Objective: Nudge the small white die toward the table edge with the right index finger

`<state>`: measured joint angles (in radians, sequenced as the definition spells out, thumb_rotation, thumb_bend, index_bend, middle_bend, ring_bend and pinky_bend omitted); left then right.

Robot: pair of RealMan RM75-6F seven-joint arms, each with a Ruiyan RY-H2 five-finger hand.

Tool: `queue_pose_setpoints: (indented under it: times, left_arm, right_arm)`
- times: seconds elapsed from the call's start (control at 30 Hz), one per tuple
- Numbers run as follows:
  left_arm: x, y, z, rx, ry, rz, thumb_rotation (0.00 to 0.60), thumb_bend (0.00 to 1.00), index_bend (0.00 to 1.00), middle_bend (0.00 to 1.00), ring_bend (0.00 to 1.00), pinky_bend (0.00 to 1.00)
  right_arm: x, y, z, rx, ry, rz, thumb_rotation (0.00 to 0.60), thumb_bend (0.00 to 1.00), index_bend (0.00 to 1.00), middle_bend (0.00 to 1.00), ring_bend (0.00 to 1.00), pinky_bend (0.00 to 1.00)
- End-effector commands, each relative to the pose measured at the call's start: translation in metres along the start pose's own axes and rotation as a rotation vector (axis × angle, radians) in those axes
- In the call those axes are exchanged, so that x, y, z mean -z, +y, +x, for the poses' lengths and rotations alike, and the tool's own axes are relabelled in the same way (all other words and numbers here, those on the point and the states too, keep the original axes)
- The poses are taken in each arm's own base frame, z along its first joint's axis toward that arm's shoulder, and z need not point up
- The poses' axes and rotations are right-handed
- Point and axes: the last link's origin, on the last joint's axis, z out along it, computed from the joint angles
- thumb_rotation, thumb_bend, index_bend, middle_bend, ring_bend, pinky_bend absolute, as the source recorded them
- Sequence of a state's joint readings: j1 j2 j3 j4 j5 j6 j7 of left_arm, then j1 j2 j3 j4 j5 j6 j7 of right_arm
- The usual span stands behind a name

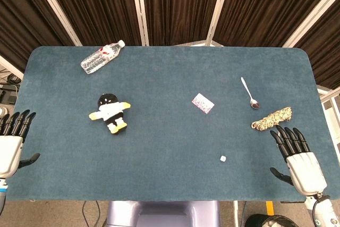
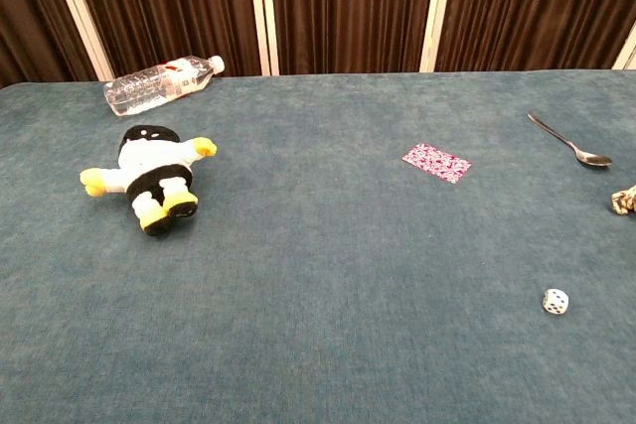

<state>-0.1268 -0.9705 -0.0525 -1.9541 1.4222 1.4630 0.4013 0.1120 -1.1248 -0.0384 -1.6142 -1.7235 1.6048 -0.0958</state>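
The small white die [image 1: 223, 158] [image 2: 556, 301] lies on the blue table [image 1: 170, 104], near the front edge and right of centre. My right hand [image 1: 297, 158] rests flat at the front right corner, fingers apart and holding nothing, a hand's width to the right of the die. At the front left corner my left hand [image 1: 11, 142] also lies open and empty. Neither hand shows in the chest view.
A penguin plush [image 1: 111, 111] [image 2: 149, 176] lies left of centre, a water bottle [image 1: 102, 57] [image 2: 159, 82] at the back left. A patterned card [image 1: 203, 103] [image 2: 436, 162], a spoon [image 1: 249, 93] [image 2: 570, 141] and a braided rope piece [image 1: 272, 118] lie to the right.
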Motion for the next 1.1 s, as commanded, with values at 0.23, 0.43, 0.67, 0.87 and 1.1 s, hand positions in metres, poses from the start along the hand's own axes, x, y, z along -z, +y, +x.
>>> queue_pose_setpoints:
  times: [0.23,0.43,0.67,0.87,1.1]
  left_arm:
    - [0.001,-0.001,0.001,0.004,0.003,0.008,0.600,0.00,0.00,0.00,0.00,0.00]
    - [-0.003,-0.001,-0.002,-0.011,-0.008,0.007,0.600,0.00,0.00,0.00,0.00,0.00]
    - [-0.008,-0.004,-0.005,-0.022,-0.020,0.034,0.600,0.00,0.00,0.00,0.00,0.00]
    - [-0.010,-0.003,-0.007,-0.027,-0.024,0.039,0.600,0.00,0.00,0.00,0.00,0.00]
    - [-0.012,-0.003,-0.009,-0.030,-0.030,0.038,0.600,0.00,0.00,0.00,0.00,0.00]
  right_arm:
    - [-0.012,-0.009,-0.015,-0.021,-0.091,0.037,0.600,0.00,0.00,0.00,0.00,0.00]
    - [-0.026,-0.015,-0.041,0.003,-0.301,0.046,0.600,0.04,0.00,0.35,0.09,0.07]
    - [-0.041,-0.033,-0.061,0.031,-0.404,0.106,0.600,0.70,0.00,0.77,0.70,0.98]
    - [-0.038,-0.046,-0.078,0.018,-0.510,0.130,0.600,0.81,0.00,0.79,0.75,1.00]
    - [-0.031,-0.054,-0.085,0.009,-0.551,0.155,0.600,0.81,0.00,0.79,0.75,1.00]
